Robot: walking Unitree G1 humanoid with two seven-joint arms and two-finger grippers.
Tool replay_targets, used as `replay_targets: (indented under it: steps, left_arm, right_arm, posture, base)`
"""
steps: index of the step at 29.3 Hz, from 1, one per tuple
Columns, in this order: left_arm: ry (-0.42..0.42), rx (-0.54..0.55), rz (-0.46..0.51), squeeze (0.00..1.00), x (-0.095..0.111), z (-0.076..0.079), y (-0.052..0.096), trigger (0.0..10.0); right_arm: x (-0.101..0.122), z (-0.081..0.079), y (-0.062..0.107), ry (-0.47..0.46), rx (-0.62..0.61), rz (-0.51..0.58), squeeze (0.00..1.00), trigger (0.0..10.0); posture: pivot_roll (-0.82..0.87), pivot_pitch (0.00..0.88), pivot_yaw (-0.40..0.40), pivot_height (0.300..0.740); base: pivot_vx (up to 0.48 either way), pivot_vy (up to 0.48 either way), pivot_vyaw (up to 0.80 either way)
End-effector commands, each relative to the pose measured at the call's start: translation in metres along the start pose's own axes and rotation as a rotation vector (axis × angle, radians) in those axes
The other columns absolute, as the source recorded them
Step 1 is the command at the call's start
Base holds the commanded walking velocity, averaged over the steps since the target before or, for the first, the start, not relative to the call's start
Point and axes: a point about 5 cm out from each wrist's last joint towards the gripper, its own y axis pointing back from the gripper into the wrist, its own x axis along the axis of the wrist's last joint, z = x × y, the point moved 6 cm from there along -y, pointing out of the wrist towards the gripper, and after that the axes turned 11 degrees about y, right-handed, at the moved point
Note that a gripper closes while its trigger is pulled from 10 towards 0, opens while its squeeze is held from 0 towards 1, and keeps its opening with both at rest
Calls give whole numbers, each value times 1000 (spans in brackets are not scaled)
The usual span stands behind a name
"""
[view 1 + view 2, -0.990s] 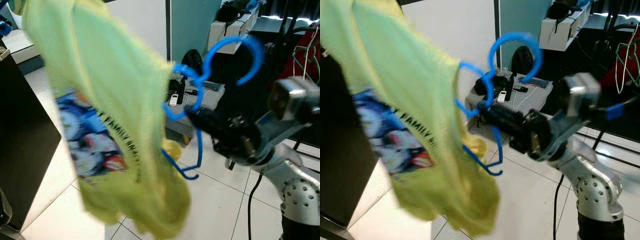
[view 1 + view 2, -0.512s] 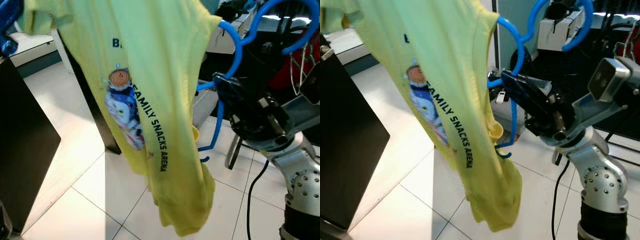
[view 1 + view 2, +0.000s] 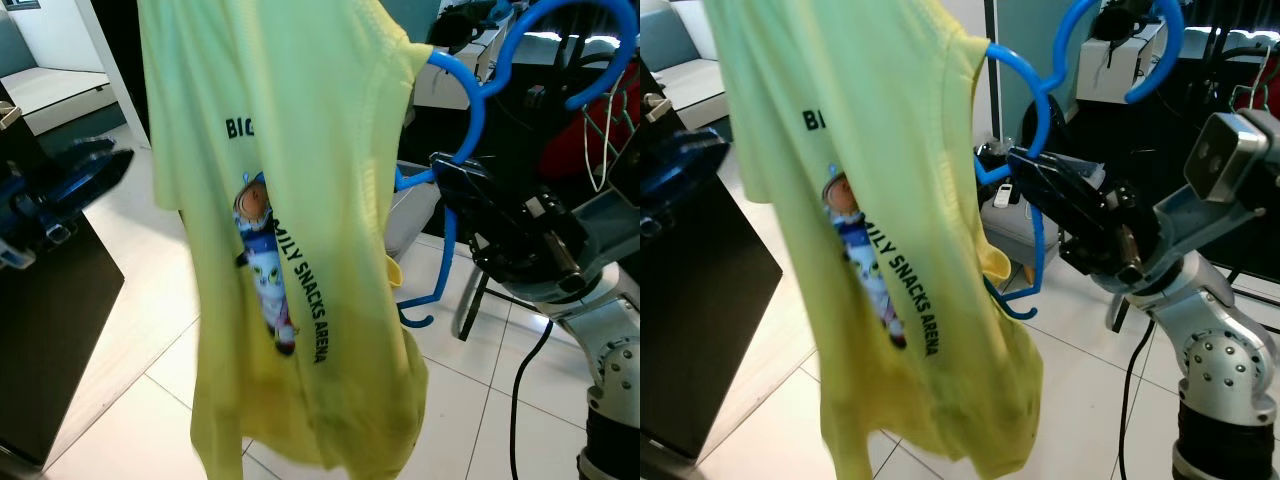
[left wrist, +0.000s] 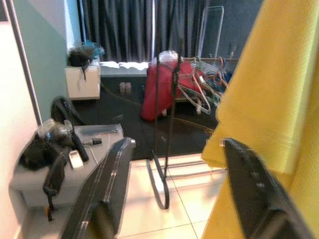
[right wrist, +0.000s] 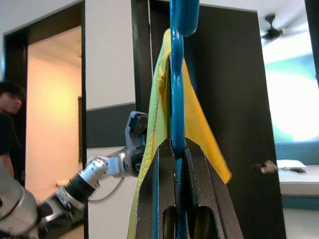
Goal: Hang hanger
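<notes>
A blue plastic hanger (image 3: 471,108) carries a yellow-green T-shirt (image 3: 300,250) with a cartoon print and dark lettering. My right gripper (image 3: 450,175) is shut on the hanger's body, holding it up at chest height with the hook (image 3: 560,45) pointing up and to the right. In the right wrist view the two fingers (image 5: 162,169) clamp the blue hanger (image 5: 177,89), with the shirt (image 5: 199,124) draped over it. My left gripper (image 3: 85,170) is blurred, at about mid-height on the left and apart from the shirt. It is open (image 4: 179,144), with the yellow fabric (image 4: 269,99) just beside one finger.
A black cabinet (image 3: 50,330) stands close on the left. Behind the shirt is a grey box (image 3: 1015,225) with a remote and black gear on it. A clothes rack (image 4: 172,89) with a red garment and wire hangers stands further back. A person (image 5: 10,124) stands by a doorway.
The left gripper has dropped from the shirt's upper left corner to about mid-height on the left. The shirt has stopped swinging and now hangs straight from the hanger.
</notes>
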Motion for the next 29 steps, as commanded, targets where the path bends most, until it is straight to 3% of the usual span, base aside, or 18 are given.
replay_targets:
  steps: [1, 2, 3, 5, 7, 8, 9, 10, 11, 13, 14, 15, 17, 25, 26, 27, 29]
  left_arm:
    - [-73, 2, -41, 1000, 8, 5, 4, 10000]
    - [-73, 2, -41, 1000, 8, 5, 4, 10000]
    - [-139, 1, -26, 1000, 26, 9, 5, 10000]
    - [-139, 1, -26, 1000, 26, 9, 5, 10000]
    - [-266, -40, -6, 1000, 61, 27, 1, 10000]
    - [-266, -40, -6, 1000, 61, 27, 1, 10000]
    - [-328, -103, -13, 1000, 76, 43, -4, 10000]
    - [-328, -103, -13, 1000, 76, 43, -4, 10000]
    - [-365, -164, -27, 1000, 83, 56, -8, 10000]
    - [-365, -164, -27, 1000, 83, 56, -8, 10000]
    - [-374, -229, -53, 1000, 84, 66, -12, 10000]
    - [-374, -229, -53, 1000, 84, 66, -12, 10000]
    - [-372, -327, -155, 1000, 67, 76, -19, 10000]
    - [-359, -378, -220, 1000, 52, 79, -20, 10000]
    - [-378, -408, -352, 0, 19, 76, -25, 10000]
    - [-388, -436, -452, 0, -9, 74, -29, 10000]
    - [-388, -436, -452, 0, -9, 74, -29, 10000]
  right_arm:
    - [-2, -4, -1, -23, 31, -6, 0, 10000]
    - [-2, -4, -1, -23, 31, -6, 0, 10000]
    - [-9, -6, 5, -36, 39, -55, 0, 10000]
    - [-9, -6, 5, -36, 39, -55, 0, 10000]
    - [-22, -8, 18, -61, 54, -159, 0, 10000]
    - [-22, -8, 18, -61, 54, -159, 0, 10000]
    - [-27, -7, 26, -74, 50, -204, 0, 10000]
    - [-27, -7, 26, -74, 50, -204, 0, 10000]
    - [-31, -7, 32, -87, 49, -235, 0, 10000]
    - [-31, -7, 32, -87, 49, -235, 0, 10000]
    - [-38, -7, 36, -96, 47, -271, 0, 10000]
    - [-38, -7, 36, -96, 47, -271, 0, 10000]
    - [-48, -10, 40, -109, 53, -324, 0, 10000]
    - [-53, -11, 41, -112, 60, -351, 0, 10000]
    - [-64, -16, 42, -115, 88, -410, 0, 10000]
    - [-73, -23, 42, -118, 123, -463, 0, 10000]
    - [-73, -23, 42, -118, 123, -463, 0, 10000]
  posture:
    - [-29, 0, 83, 740]
    - [-29, 0, 83, 740]
    - [-22, 0, 75, 740]
    - [-22, 0, 75, 740]
    - [-17, 0, 69, 740]
    - [-17, 0, 69, 740]
    - [-21, 0, 71, 740]
    - [-21, 0, 71, 740]
    - [-20, 0, 73, 740]
    - [-20, 0, 73, 740]
    - [-18, 0, 76, 740]
    - [-18, 0, 76, 740]
    - [-22, 0, 79, 740]
    - [-23, 0, 80, 740]
    - [-27, 0, 78, 740]
    - [-39, 0, 81, 740]
    - [-39, 0, 81, 740]
  base:
    - [0, 0, 0]
    - [0, 0, 0]
    - [0, 0, 0]
    - [0, 0, 0]
    - [0, 0, 0]
    - [0, 0, 0]
    - [0, 0, 0]
    - [0, 0, 0]
    - [0, 0, 0]
    - [0, 0, 0]
    - [0, 0, 0]
    - [0, 0, 0]
    - [0, 0, 0]
    - [0, 0, 0]
    - [0, 0, 0]
    - [0, 0, 0]
    - [0, 0, 0]
